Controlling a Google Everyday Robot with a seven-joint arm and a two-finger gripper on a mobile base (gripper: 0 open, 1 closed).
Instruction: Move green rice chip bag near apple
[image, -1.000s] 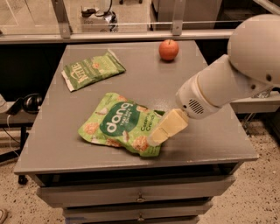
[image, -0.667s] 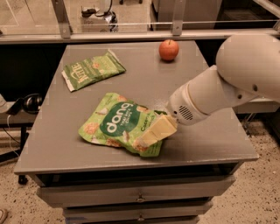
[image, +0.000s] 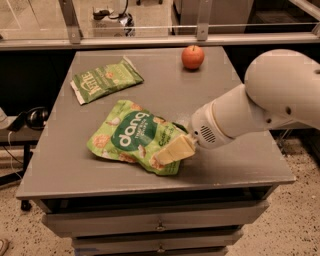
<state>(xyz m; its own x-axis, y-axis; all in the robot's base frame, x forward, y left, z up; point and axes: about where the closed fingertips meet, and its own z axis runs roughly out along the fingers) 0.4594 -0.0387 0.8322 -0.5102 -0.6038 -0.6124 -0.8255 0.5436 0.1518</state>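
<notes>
The green rice chip bag (image: 131, 135), lime green with white "dang" lettering, lies flat near the front middle of the grey table (image: 235, 165). The apple (image: 192, 56), small and red-orange, stands at the table's far edge, right of centre, well apart from the bag. My gripper (image: 172, 151), cream coloured, comes in from the right on a thick white arm (image: 260, 105) and rests over the bag's right front corner. It hides that corner of the bag.
A smaller, darker green Kettle bag (image: 106, 79) lies at the table's far left. A metal rail (image: 150, 41) runs behind the table. Drawers (image: 160, 225) sit under the front edge. The floor drops off on both sides.
My gripper has moved left and down from beside the bag's right end onto its right front corner. The bag has shifted slightly back and twisted; the apple has not moved.
</notes>
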